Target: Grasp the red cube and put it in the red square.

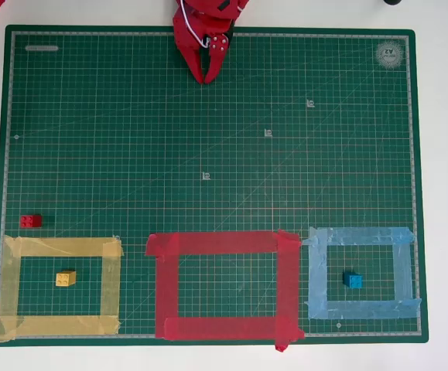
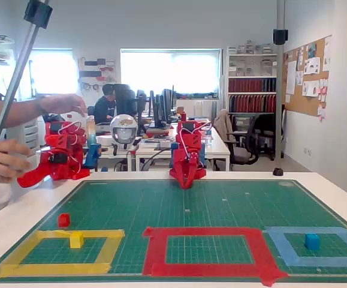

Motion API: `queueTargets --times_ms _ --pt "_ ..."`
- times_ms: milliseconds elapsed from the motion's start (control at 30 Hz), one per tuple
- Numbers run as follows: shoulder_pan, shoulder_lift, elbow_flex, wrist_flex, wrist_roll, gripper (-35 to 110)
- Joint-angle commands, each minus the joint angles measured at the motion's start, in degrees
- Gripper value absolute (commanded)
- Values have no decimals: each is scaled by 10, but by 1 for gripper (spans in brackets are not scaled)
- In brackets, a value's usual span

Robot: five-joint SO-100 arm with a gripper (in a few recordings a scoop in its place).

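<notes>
Well apart — red cube (image 1: 30,221) from end effector (image 1: 208,76), jaws together, tips down.

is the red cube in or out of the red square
Out. The red cube sits on the green mat above the yellow tape outline, left of the red square.

We look across a white table (image 2: 341,192) into a bright office: two sunlit windows (image 2: 170,72), rows of desks (image 2: 215,150) with monitors (image 2: 164,108), an office chair (image 2: 239,147), bookshelves (image 2: 251,90) and a corkboard (image 2: 308,75) on white walls.
</notes>
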Motion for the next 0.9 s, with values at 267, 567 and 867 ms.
queueTargets --times_ms 267,567,867 --pt "13 21 3 6 -10 0" --pt "9 21 3 6 -10 -1" --pt "13 21 3 6 -13 0"
